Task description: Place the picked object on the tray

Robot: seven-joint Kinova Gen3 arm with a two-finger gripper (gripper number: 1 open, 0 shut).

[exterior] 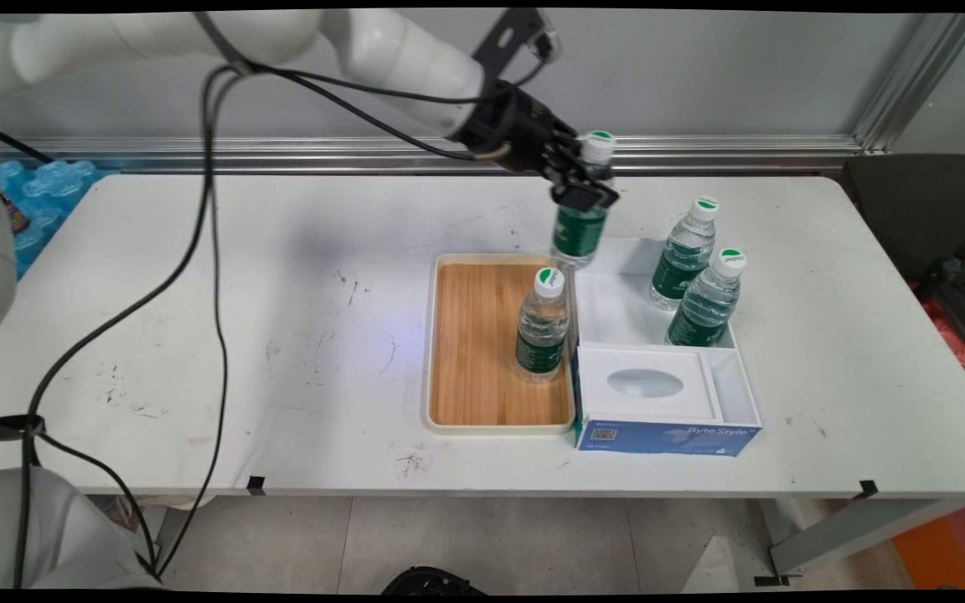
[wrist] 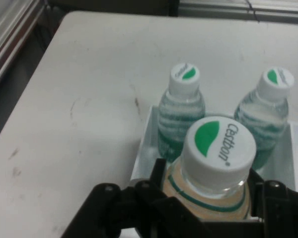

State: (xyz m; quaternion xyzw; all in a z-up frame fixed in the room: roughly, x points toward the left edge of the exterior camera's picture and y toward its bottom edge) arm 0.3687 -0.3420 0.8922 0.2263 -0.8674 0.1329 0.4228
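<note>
— Where's the tool [exterior: 585, 180] right now?

— I have it up in the air over the far side of the surface [exterior: 198, 335], above the far right corner of the wooden tray [exterior: 474, 352]. It's clamped on a water bottle [exterior: 580, 219], gripping it high up just under the white and green cap, so the bottle hangs below the tool, clear of the tray. In my hand view the cap sits right between the two fingers [wrist: 156, 176].

— How many bottles do you count?

— Four in all. One is the lifted bottle. One standing bottle [exterior: 543, 327] is upright on the tray, by its right edge. Two more bottles [exterior: 685, 254] stand upright side by side in the far part of the white box [exterior: 738, 385], the one with the blue front, which sits touching the tray's right edge. I see those two just beyond the held bottle's cap in the hand view too.

— One tray and one box, then?

— Yes, one of each.
</note>
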